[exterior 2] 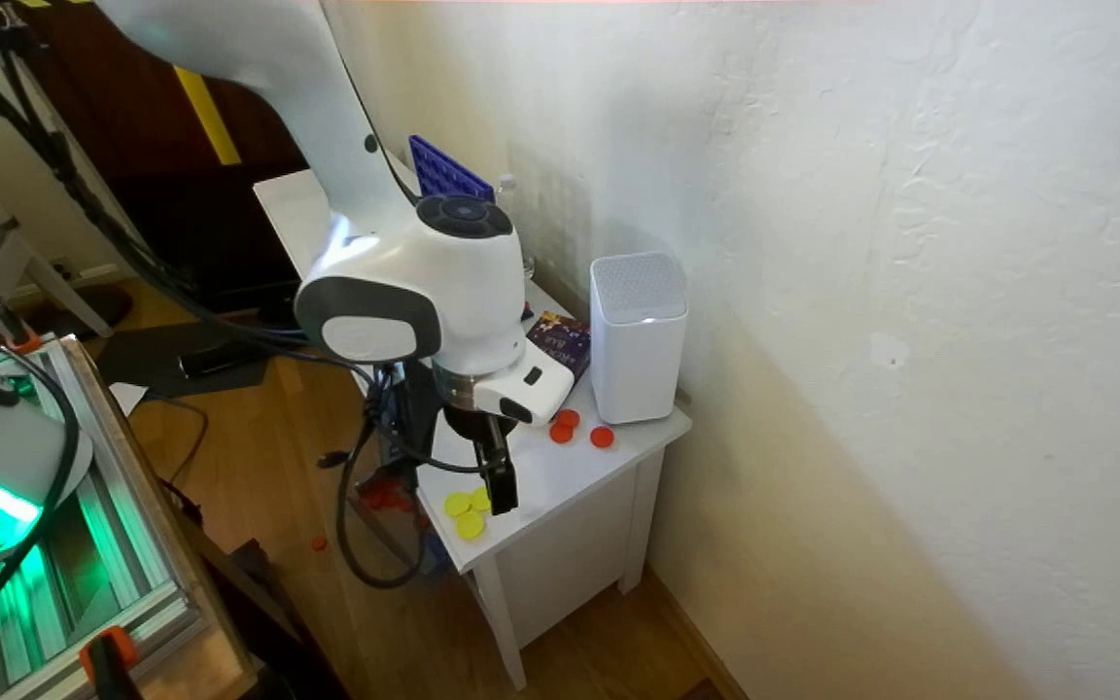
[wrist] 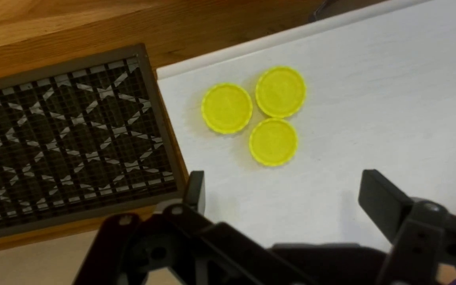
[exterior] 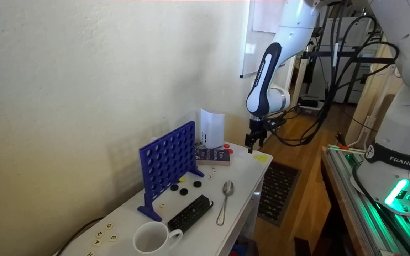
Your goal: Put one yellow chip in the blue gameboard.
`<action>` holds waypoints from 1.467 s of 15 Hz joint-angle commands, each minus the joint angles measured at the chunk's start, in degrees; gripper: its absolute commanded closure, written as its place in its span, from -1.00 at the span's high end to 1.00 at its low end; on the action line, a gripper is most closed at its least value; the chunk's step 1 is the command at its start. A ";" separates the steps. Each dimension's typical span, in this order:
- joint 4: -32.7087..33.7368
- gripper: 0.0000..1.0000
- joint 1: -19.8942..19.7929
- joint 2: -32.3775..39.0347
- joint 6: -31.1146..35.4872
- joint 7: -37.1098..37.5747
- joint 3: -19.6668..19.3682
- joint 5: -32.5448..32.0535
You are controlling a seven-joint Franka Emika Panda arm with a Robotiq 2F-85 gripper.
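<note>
The blue gameboard (exterior: 168, 159) stands upright on the white table, with part of it showing behind the arm in an exterior view (exterior 2: 445, 175). Three yellow chips lie flat in a cluster near the table corner: a left one (wrist: 227, 108), an upper right one (wrist: 280, 92) and a lower right one (wrist: 273, 141). The cluster also shows in both exterior views (exterior: 261, 158) (exterior 2: 470, 525). Another yellow chip (exterior: 182, 179) lies by the gameboard's base. My gripper (wrist: 282, 178) is open and empty above the table, beside the cluster; it shows in both exterior views (exterior: 256, 143) (exterior 2: 500, 486).
A white box (exterior 2: 640, 340), a book (exterior: 213, 157) and red chips (exterior 2: 602, 437) are near the gripper's end of the table. Black chips (exterior: 183, 192), a remote (exterior: 190, 213), a spoon (exterior: 225, 202), a white mug (exterior: 151, 239) and letter tiles (exterior: 97, 243) lie around the gameboard.
</note>
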 commanded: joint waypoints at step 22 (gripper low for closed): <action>0.96 0.60 -5.42 3.64 3.59 -2.92 3.84 -2.08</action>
